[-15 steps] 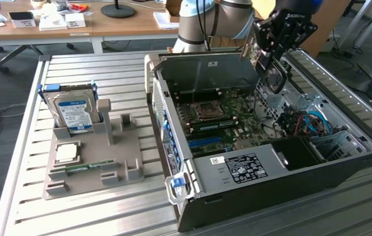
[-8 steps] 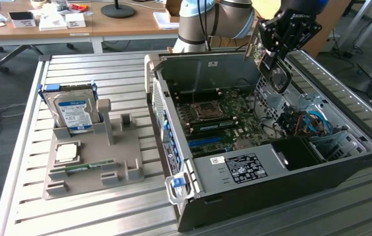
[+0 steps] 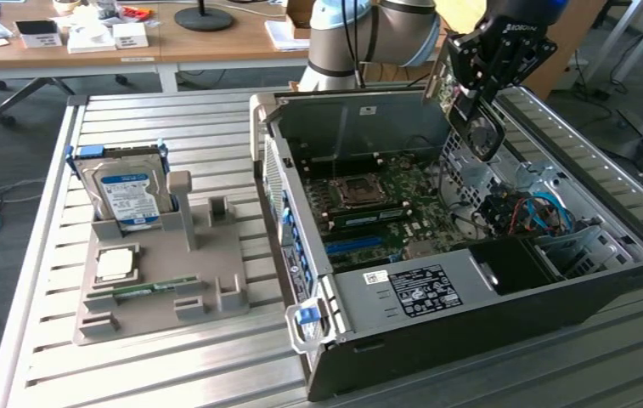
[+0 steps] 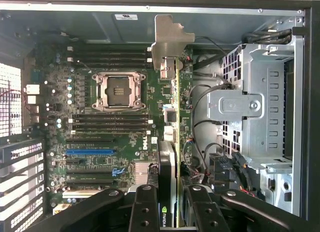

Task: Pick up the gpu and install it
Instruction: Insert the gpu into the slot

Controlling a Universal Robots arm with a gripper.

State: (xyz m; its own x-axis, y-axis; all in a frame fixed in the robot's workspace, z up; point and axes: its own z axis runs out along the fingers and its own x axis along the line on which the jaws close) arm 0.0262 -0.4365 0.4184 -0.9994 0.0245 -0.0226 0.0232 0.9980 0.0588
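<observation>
Gripper: the gripper [image 4: 172, 212] is clamped on the graphics card, one black finger [image 4: 144, 209] pressed against each flat face.
Graphics card: the graphics card [image 4: 166, 162] hangs on edge from the gripper, in the air over the open side of the computer case [image 3: 593, 280], near the case's far wall.
Card bracket: its silver metal bracket [image 4: 167, 39] is at the end away from the fingers.
Line of the card: seen from the wrist, it runs between the processor socket [image 4: 118, 89] and the drive cage [image 4: 260, 107], above the green motherboard [image 4: 95, 132].
Slots: the blue slot [image 4: 90, 152] and the black ones beside it hold nothing.
Parts stand: a grey stand [image 3: 162, 297] on the exterior view's left carries an upright hard drive [image 3: 128, 191], a processor chip [image 3: 115, 263] and a memory stick [image 3: 151, 287].
Table: a slatted metal table [image 3: 128, 374] bears both the case and the stand.
</observation>
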